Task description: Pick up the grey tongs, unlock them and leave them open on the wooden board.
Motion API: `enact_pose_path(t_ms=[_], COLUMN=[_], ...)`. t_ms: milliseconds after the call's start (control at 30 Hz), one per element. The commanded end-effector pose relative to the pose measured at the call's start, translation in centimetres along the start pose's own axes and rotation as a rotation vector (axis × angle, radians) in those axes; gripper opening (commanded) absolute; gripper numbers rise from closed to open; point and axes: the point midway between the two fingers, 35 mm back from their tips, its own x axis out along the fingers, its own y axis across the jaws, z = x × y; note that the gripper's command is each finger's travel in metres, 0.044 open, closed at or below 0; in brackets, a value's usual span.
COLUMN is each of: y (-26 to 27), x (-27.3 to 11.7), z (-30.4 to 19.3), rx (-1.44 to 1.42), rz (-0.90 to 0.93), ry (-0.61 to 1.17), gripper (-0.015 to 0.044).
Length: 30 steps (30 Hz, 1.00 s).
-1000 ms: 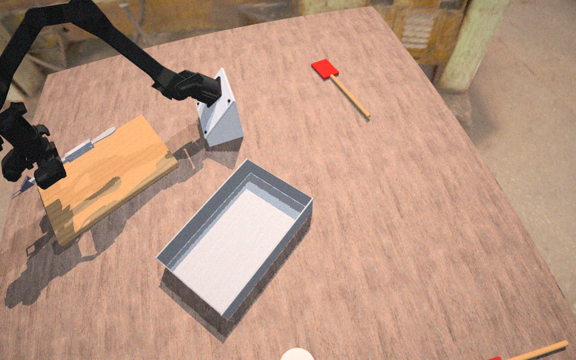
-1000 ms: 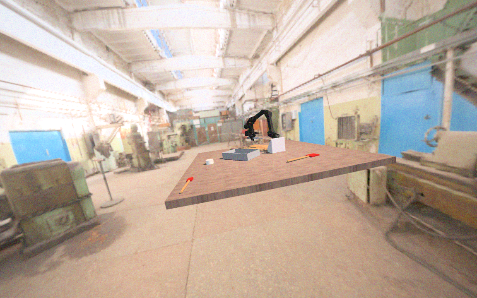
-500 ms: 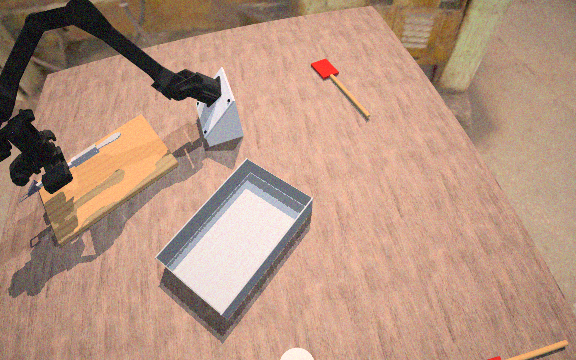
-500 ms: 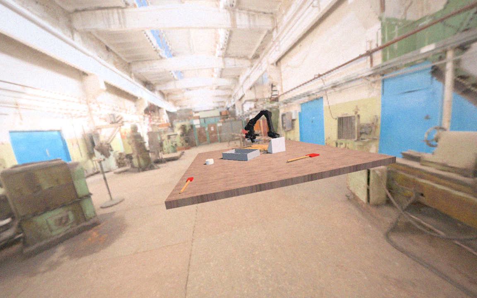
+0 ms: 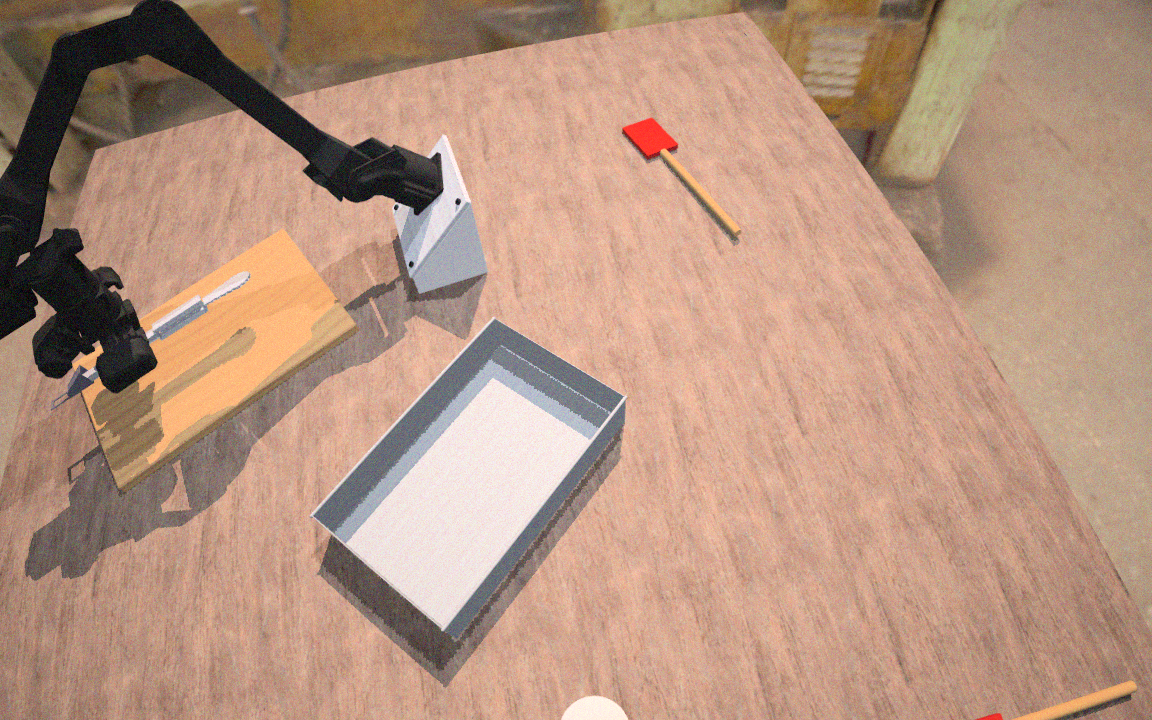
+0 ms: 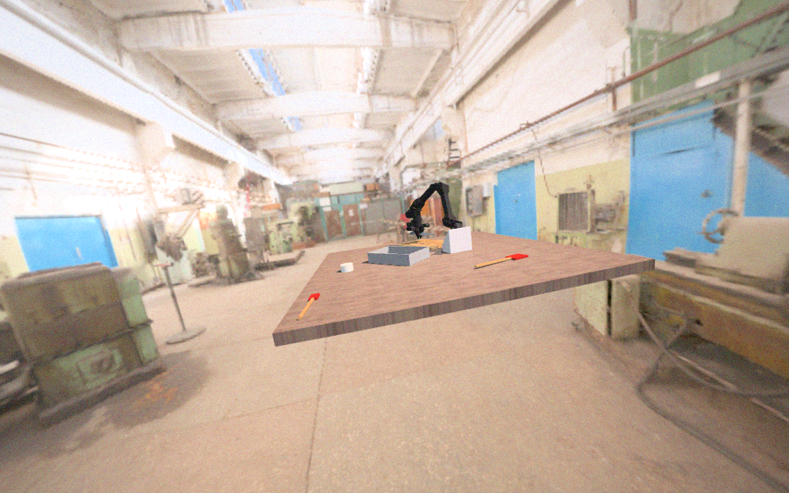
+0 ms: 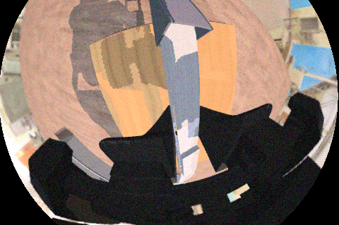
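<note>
Pincer [image 5: 112,344] gripping tongs [image 5: 195,308] above board [image 5: 231,358].

Slender matte-black jointed arm [image 5: 231,85] with blocky links; bolted to a pale grey wedge-shaped mount [image 5: 439,223] (four dark screws showing). Chunky black two-fingered pincer [image 5: 101,344].

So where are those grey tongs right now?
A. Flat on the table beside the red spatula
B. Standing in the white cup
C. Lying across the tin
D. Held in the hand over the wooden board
D: the top view shows the hand shut on the tongs, above the board, while the tin has nothing across it.
</note>
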Motion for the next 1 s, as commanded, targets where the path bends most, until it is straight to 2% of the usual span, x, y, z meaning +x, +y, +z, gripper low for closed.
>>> enact_pose_path(t_ms=[0, 667, 833, 967], y=[0.0, 0.0, 0.5, 3.6], x=[0.0, 0.0, -0.2, -1.6], z=[0.0, 0.0, 0.1, 0.4], rx=[0.0, 0.0, 0.003, 0.012], rz=[0.0, 0.0, 0.003, 0.024], ry=[0.0, 0.0, 0.006, 0.036], gripper=[-0.0097, 0.0427, 0.044, 0.044])
